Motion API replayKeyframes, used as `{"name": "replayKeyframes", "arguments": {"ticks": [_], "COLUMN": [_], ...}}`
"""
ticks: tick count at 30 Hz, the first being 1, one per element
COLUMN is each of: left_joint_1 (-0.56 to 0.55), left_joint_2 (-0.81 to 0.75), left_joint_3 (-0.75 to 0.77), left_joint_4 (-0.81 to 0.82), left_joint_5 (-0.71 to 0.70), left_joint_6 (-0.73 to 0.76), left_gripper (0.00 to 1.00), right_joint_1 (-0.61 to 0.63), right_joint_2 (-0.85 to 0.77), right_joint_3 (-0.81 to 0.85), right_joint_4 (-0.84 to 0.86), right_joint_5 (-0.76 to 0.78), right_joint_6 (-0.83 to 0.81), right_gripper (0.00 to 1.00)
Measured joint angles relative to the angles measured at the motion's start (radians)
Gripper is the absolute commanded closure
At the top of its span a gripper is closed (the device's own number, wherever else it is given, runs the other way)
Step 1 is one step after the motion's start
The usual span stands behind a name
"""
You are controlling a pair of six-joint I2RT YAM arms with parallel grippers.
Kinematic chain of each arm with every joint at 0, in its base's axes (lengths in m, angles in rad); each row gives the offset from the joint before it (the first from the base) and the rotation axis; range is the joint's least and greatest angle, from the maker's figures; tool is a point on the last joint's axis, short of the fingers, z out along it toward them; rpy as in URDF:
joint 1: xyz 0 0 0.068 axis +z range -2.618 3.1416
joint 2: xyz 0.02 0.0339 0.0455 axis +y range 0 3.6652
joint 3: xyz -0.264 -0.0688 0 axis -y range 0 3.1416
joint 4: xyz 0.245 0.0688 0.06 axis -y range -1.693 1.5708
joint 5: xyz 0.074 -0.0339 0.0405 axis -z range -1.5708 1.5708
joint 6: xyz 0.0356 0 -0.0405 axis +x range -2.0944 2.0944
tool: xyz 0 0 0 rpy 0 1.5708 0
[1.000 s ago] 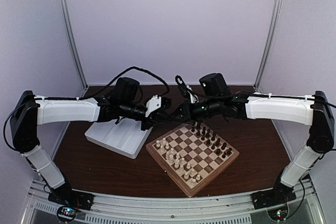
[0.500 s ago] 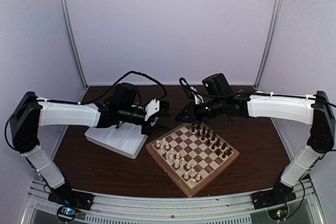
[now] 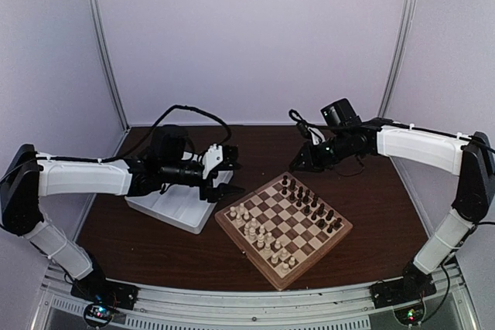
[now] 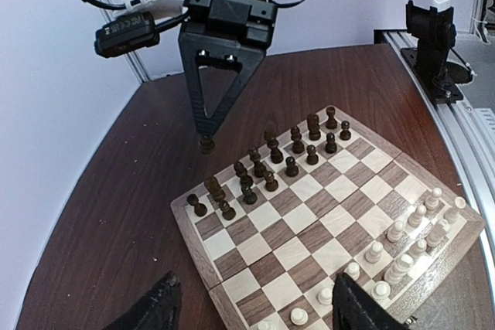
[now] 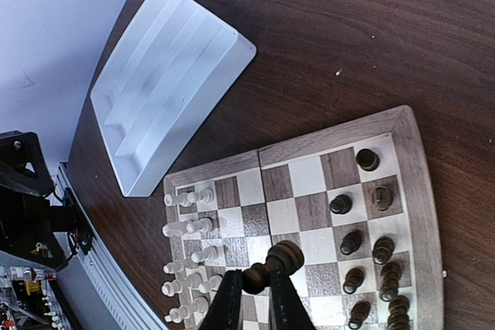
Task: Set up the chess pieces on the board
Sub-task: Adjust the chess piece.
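Observation:
The board [image 3: 333,241] lies at the table's middle. Dark chess pieces [image 3: 311,205] stand in two rows along its far right side. Cream pieces [image 3: 259,233] stand along its near left side. My right gripper [image 3: 297,167] hovers over the board's far corner, shut on one dark pawn-like piece [image 5: 272,263] by its top, its round base pointing away. The left wrist view shows that same piece [image 4: 206,144] at the tip of the right gripper [image 4: 207,133]. My left gripper [image 3: 232,178] hangs open and holds nothing, just off the board's left corner; its fingertips [image 4: 158,311] frame the board [image 4: 193,249].
A white compartment tray [image 3: 166,205] sits left of the board, under my left wrist; it also shows in the right wrist view [image 5: 166,83]. Dark wood table [image 3: 371,191] surrounds the board. Aluminium posts and purple walls close in the back and sides.
The two grippers met above the board's far left corner a second ago. My left gripper has opened and drawn back left. My right gripper has pulled right with the dark piece.

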Motion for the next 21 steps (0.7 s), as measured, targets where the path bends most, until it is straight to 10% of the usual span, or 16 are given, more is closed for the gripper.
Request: {"name": "replayKeyframes", "arguments": {"ticks": [21], "left_joint_1": [0.0], "left_joint_2": [0.134], "left_joint_3": [0.056], "left_joint_4": [0.117], "left_joint_5": [0.024], "left_joint_6": [-0.102], "left_gripper": [0.45], "right_joint_1": [-0.05], "right_joint_2": [-0.062], "right_joint_3": [-0.061], "right_joint_4": [0.05], "right_joint_5": [-0.272], "right_joint_6": [-0.005], "right_gripper": [1.0]}}
